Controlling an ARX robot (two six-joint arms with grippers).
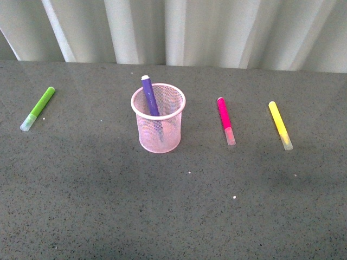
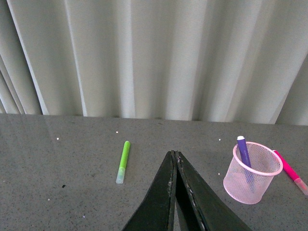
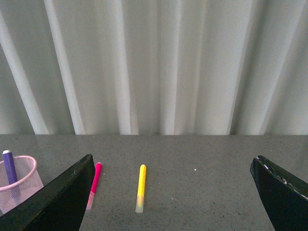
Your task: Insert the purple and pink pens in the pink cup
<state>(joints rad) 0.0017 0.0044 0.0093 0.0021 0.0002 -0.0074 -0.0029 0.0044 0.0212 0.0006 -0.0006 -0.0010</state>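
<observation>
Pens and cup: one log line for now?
purple pen in cup | pink pen on table | left pincer shut | right pincer open

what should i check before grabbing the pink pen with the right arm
1. Purple pen in the pink cup: ok, it leans inside.
2. Cup upright with room left: ok.
3. Pink pen free to grasp: ok, lying flat, apart from the cup and the yellow marker.
4. Right end effector open and empty: ok.
5. Right end effector lined up on the pink pen: not ok; the yellow marker sits nearer its gap.
6. Left end effector shut and empty: ok.
</observation>
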